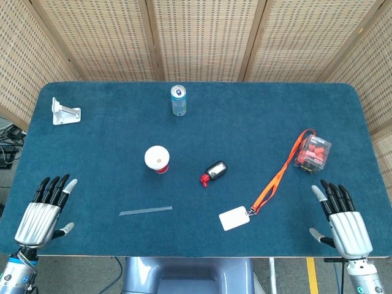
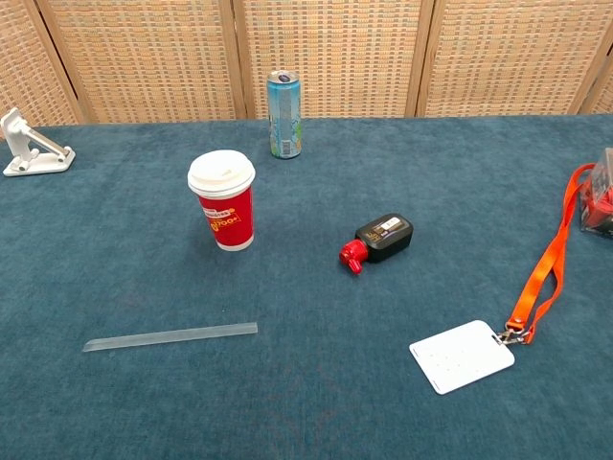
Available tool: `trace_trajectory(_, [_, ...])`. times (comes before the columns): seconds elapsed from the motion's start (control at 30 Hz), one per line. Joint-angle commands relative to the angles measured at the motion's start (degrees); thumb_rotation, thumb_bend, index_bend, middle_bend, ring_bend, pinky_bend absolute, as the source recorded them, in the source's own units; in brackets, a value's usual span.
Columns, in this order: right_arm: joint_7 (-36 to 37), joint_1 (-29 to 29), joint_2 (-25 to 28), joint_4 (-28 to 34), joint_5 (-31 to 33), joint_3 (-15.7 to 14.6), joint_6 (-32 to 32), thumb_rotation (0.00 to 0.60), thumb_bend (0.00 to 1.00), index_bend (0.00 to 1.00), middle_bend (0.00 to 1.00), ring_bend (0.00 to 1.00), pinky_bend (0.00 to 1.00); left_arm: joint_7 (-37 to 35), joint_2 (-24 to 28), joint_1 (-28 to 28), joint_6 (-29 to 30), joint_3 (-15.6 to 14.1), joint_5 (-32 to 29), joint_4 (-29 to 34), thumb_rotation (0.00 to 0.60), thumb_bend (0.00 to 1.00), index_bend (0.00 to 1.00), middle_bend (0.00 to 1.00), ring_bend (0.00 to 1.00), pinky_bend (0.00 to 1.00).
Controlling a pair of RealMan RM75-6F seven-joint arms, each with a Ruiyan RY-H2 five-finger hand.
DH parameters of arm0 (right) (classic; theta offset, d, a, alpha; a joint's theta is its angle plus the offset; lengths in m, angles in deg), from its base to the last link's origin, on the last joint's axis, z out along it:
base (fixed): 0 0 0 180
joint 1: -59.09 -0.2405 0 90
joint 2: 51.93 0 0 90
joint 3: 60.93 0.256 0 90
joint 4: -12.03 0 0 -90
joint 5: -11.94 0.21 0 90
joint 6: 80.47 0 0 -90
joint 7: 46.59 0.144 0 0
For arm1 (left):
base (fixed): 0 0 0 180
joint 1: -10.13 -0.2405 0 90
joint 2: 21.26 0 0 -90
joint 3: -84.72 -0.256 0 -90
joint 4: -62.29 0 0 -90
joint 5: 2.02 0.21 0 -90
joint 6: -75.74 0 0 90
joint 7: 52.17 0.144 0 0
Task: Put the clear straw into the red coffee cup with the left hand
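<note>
The red paper cup (image 2: 222, 202) carries small yellow lettering too fine to read, under a white plastic lid. The clear flat straw (image 2: 170, 336) lies on blue felt near it. Left hand (image 1: 41, 211) and right hand (image 1: 343, 218) rest empty, fingers spread.
</note>
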Motion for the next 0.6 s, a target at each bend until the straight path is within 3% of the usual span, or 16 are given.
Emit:
trace_trajectory(0.03, [0.06,0.06,0.04,-0.01,-0.17,-0.07,-0.13,0.6,0.06,0.1,0.0,0.0,0.0,-0.02,0.07,-0.03,0.08,-0.12,0.25,0.14,0.6,0.08,0.0,0.0,0.0,0.0])
trace_trajectory(0.4, [0.63,0.09,0.22,-0.05,0.56,0.16,0.05,0.6,0.06,0.11,0.0,0.0,0.0,-1.82,1.11,0.79,-2.57,-1.75,1.31,1.71,0.6,0.09,0.0,0.0,0.0,0.0])
trace_trajectory(0.53, [1.21,0.09,0.39,-0.07,1.03,0.39,0.08,0.6,0.06,0.11,0.0,0.0,0.0,-2.36,0.82,0.91,-2.93,-2.1,1.78,2.24,0.6,0.18,0.0,0.0,0.0,0.0])
trace_trajectory(0.6, [1.36,0.1,0.44,-0.08,1.08,0.42,0.06,0.6,0.06,0.11,0.0,0.0,0.0,-2.79,0.47,0.85,-3.01,-2.3,1.88,2.31,0.6,0.23,0.07,0.0,0.0,0.0])
